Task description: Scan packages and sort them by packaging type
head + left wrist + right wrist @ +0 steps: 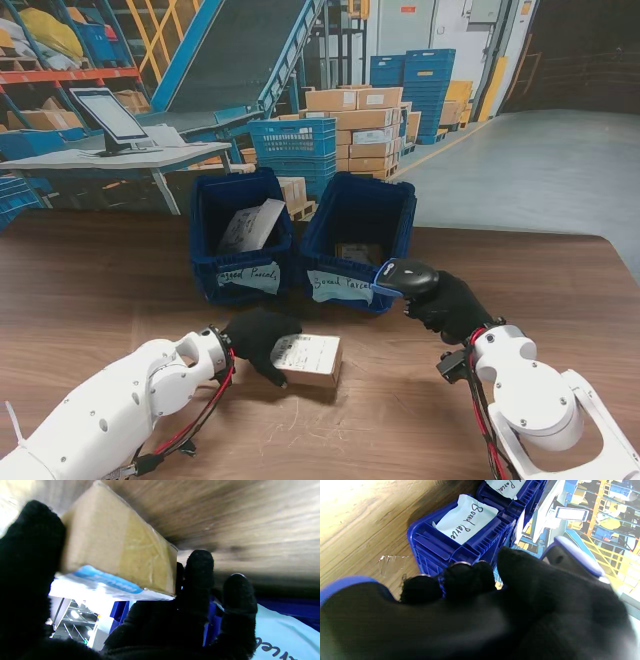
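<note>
Warehouse, wooden table [100, 290]. 2 blue bins [243, 240] at far edge, side by side. Left hand [258, 338] clasps cardboard box [308, 360] near me. Right hand [450, 305] wrapped around scanner [405, 277], beside right bin [358, 240].

Two bins stand side by side at the far middle of the table [90, 290]: the left bin [240, 238] holds a bag [252, 226], the right bin [358, 240] a box [358, 252]. Near of the left bin, a parcel [308, 360] lies in the left hand [258, 338]. Right of it, just near the right bin, the right hand [450, 305] holds the scanner [405, 277]
</note>
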Robot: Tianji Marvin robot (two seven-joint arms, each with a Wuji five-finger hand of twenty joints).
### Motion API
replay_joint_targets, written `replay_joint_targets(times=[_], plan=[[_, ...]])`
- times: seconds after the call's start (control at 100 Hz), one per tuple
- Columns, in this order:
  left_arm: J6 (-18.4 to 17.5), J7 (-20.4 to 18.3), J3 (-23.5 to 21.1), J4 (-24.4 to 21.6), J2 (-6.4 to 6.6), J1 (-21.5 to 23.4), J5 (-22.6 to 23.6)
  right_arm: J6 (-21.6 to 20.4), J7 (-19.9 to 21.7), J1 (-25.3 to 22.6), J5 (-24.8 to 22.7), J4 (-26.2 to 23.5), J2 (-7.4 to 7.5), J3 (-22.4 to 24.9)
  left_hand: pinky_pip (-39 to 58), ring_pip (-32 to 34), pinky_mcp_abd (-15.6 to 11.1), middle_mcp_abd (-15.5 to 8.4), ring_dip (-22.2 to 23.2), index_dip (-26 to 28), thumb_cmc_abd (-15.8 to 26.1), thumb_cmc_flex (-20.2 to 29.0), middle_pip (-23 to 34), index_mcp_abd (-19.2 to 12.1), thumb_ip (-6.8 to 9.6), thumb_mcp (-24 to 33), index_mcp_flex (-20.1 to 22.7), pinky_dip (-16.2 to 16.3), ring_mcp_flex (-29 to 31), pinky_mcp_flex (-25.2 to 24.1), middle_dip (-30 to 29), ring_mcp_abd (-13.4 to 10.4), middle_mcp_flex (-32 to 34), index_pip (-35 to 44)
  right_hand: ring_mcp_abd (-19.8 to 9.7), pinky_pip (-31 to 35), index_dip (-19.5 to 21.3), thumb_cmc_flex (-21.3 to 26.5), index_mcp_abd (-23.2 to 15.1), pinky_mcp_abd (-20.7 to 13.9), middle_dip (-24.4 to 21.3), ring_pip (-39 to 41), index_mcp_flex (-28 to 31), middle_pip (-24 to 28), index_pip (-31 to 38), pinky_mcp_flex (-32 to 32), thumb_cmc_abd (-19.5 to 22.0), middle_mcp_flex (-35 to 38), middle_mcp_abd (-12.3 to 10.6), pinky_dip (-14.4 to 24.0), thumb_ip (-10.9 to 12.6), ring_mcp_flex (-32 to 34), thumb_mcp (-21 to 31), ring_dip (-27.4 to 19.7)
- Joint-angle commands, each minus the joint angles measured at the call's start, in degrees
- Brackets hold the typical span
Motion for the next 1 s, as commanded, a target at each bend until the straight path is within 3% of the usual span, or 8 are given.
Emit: replay_joint_targets(times=[0.0, 0.33, 0.47, 0.5, 0.53, 0.68, 0.86, 0.99], plan=[[0.45, -1.44, 0.19, -0.48, -0.5, -0.12, -0.3, -0.21, 0.84, -0.49, 0.11, -0.25, -0.13, 0.14, -0.89, -0.95, 0.08, -10.42, -0.95, 1.68, 13.87, 25.91, 6.03, -17.89, 3.74, 11.37, 5.53, -0.88, -1.28, -1.25, 2.6, -0.91, 4.72, 19.53, 0.14, 3.68, 0.08, 5.45, -3.59, 0.18, 0.5, 1.72, 2.29, -0.49, -0.01, 0.7, 3.88, 0.5, 1.32, 1.39, 1.28, 1.47, 6.96, 1.11], [3.9, -5.59, -0.4, -4.19, -0.03, 0.62, -0.91, -0.59, 0.72, -0.6, 0.49, 0.0, -0.18, 0.49, -3.34, -3.25, -0.09, -8.36, -6.35, -1.83, 13.75, 22.1, 1.45, -14.6, 3.94, 9.58, 4.02, -1.81, -5.47, -4.59, 1.87, 0.03, 1.66, 12.35, 0.25, 3.67, 0.09, 5.47, -3.48, 0.16, 0.5, 1.76, 2.31, -0.49, 0.01, 0.7, 3.84, 0.46, 1.4, 1.4, 1.27, 1.47, 6.96, 1.11], [5.98, -7.68, -1.17, -6.91, 0.52, 1.75, 0.14, -1.09, 0.94, -0.82, 0.64, -0.14, -0.12, 0.88, -6.12, -5.89, -0.49, -6.53, -9.08, -1.62, 15.91, 16.8, 8.63, -12.14, 3.18, 9.03, 3.11, -2.81, -8.8, -7.09, -7.39, 0.51, -6.85, 4.54, 0.0, 3.66, 0.1, 5.47, -3.55, 0.07, 0.49, 1.76, 2.36, -0.47, 0.04, 0.61, 3.85, 0.5, 1.38, 1.4, 1.27, 1.48, 6.96, 1.09], [6.3, -8.2, -1.28, -7.34, 0.6, 1.9, 0.15, -1.2, 1.03, -0.93, 0.7, -0.24, -0.11, 1.03, -6.74, -6.5, -0.7, -6.2, -9.42, -1.29, 16.81, 14.47, 10.28, -11.39, 2.96, 9.9, 3.03, -2.88, -9.73, -7.72, -12.77, 0.67, -8.79, 1.82, 0.05, 3.7, 0.1, 5.49, -3.53, 0.0, 0.49, 1.85, 2.34, -0.48, 0.02, 0.64, 3.83, 0.49, 1.41, 1.42, 1.27, 1.55, 6.96, 1.13], [6.58, -8.73, -1.35, -7.69, 0.65, 2.02, 0.03, -1.3, 1.09, -1.03, 0.71, -0.32, -0.09, 1.17, -7.37, -7.17, -0.89, -5.79, -9.72, -1.89, 18.0, 12.48, 10.23, -10.34, 3.17, 10.29, 2.76, -3.04, -10.77, -8.54, -14.58, 1.02, -10.0, -0.23, -0.01, 3.75, 0.1, 5.47, -3.52, 0.0, 0.5, 1.9, 2.34, -0.46, 0.02, 0.7, 3.84, 0.51, 1.36, 1.43, 1.26, 1.57, 6.93, 1.14], [8.48, -11.64, -0.95, -9.62, 1.08, 2.08, 0.06, -1.48, 1.43, -1.34, 0.58, -0.61, -0.01, 1.71, -12.14, -11.42, -1.79, -4.25, -12.45, -3.36, 21.84, 7.01, 6.98, -8.39, 4.19, 10.03, 0.74, -4.65, -16.31, -12.68, -17.48, 1.94, -15.25, -7.15, 0.05, 3.84, 0.08, 5.53, -3.49, 0.02, 0.5, 1.96, 2.33, -0.49, -0.01, 0.75, 3.84, 0.49, 1.42, 1.46, 1.25, 1.51, 6.93, 1.16], [9.8, -15.9, -0.04, -11.65, 1.82, 1.48, 0.44, -1.32, 1.54, -1.42, 0.52, -0.88, 0.01, 2.1, -19.39, -18.18, -3.42, -2.55, -19.15, -6.52, 24.54, 3.16, 0.55, -7.29, 3.06, 3.66, -2.53, -6.56, -23.93, -17.05, -22.43, 2.73, -22.42, -16.21, -0.03, 3.82, 0.07, 5.6, -3.36, 0.11, 0.52, 2.04, 2.35, -0.51, -0.02, 0.72, 3.8, 0.49, 1.5, 1.46, 1.2, 1.51, 6.9, 1.18], [10.27, -16.75, 0.26, -12.29, 2.05, 1.39, 0.99, -1.3, 1.58, -1.46, 0.41, -1.06, 0.02, 2.22, -21.41, -20.27, -3.66, -1.38, -21.58, -8.61, 25.13, 1.72, -2.11, -6.11, 2.3, 0.42, -3.09, -6.14, -26.51, -18.25, -24.77, 3.1, -25.0, -21.51, -0.04, 3.91, 0.08, 5.67, -3.35, 0.22, 0.56, 2.18, 2.36, -0.49, -0.01, 0.74, 3.77, 0.5, 1.57, 1.52, 1.16, 1.47, 6.89, 1.22]])
